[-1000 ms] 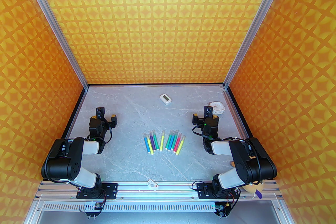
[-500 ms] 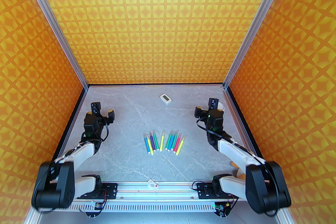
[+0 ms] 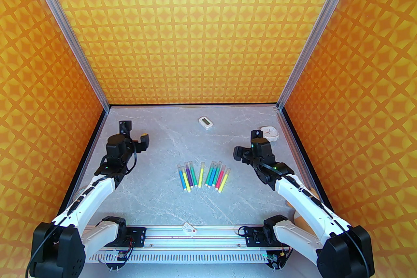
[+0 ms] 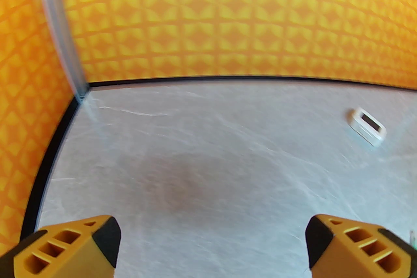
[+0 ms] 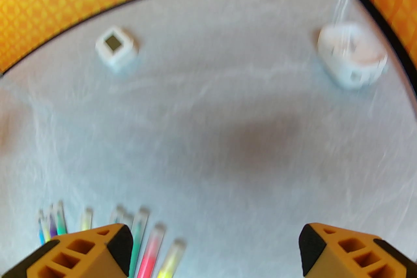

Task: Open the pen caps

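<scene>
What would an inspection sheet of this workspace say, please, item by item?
Surface: grey marble-patterned tabletop, no spill seen.
Job's things: short slim coloured marker pens lie side by side at the centre; pale translucent pen caps sit on their far ends.
Clutter: small white rectangular device with dark screen, far centre; round white object, far right.
Grippers: left gripper open, empty; right gripper open, empty.
Cables: black cable loops at the left wrist.
Surroundings: orange-yellow patterned walls, aluminium frame posts.

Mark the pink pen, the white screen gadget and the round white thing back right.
pink pen (image 3: 220, 177), top external view, middle of its barrel.
white screen gadget (image 3: 205, 121), top external view, on its dark screen.
round white thing (image 3: 271, 133), top external view, on its top face.
</scene>
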